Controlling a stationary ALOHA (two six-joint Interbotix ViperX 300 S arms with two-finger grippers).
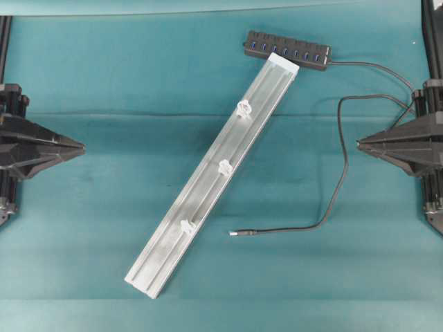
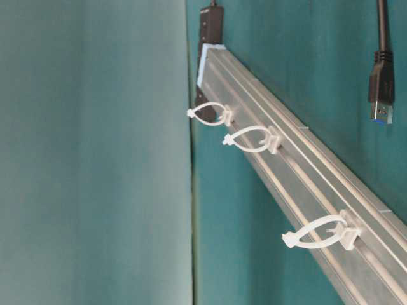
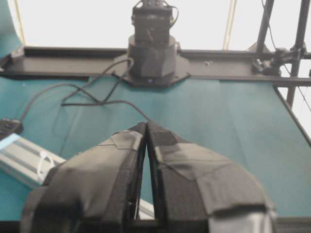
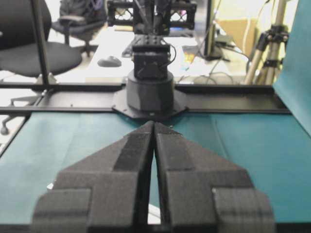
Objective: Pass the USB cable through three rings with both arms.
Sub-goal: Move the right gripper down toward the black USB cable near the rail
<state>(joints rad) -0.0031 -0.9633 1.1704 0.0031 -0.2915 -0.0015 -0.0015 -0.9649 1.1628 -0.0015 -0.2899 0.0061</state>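
The USB cable [image 1: 340, 181] lies loose on the teal cloth right of the rail, and its slim plug [image 1: 235, 234] points left, close to the rail's lower half. Three rings [image 1: 243, 108] [image 1: 225, 167] [image 1: 185, 226] stand spaced along the slanted aluminium rail [image 1: 208, 187]. From table level each ring [image 2: 251, 138] shows as an upright white loop, with the plug [image 2: 381, 95] beside the rail. My left gripper [image 1: 82, 146] [image 3: 146, 125] sits shut and empty at the left edge. My right gripper [image 1: 360, 144] [image 4: 154, 124] is shut and empty at the right edge, near the cable's upper loop.
A black multi-port USB hub [image 1: 287, 48] lies at the rail's far end, with the cable running from its right side. The rail crosses the table's middle diagonally. The opposite arm's base [image 3: 151, 58] stands at the far side in each wrist view.
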